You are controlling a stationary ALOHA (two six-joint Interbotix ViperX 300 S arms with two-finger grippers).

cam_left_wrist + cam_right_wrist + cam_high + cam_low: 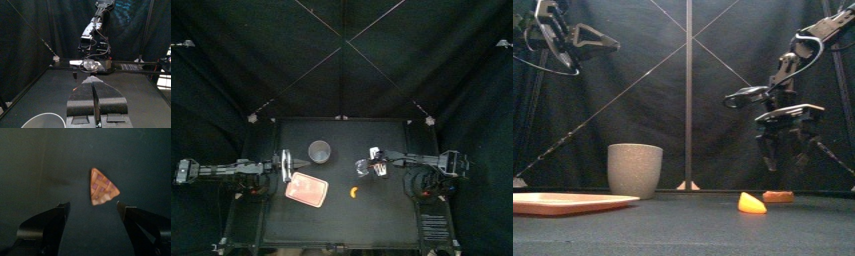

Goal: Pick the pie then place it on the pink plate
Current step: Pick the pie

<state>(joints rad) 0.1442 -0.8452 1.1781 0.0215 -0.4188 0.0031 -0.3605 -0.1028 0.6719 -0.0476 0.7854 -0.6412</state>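
Note:
The pie (103,187) is a small wedge with a lattice top, lying flat on the black table. In the front view the pie (778,197) shows low at the right. My right gripper (92,205) hangs open above it, a jaw on each side, not touching; from the front the right gripper (784,152) is well above the table. The pink plate (567,203) lies at the front left, seen from above as the pink plate (307,188). My left gripper (94,80) is shut, empty and raised at the left (294,166).
A tall grey speckled cup (635,168) stands behind the plate, left of centre (319,150). A small yellow toy (751,203) lies between the plate and the pie (353,190).

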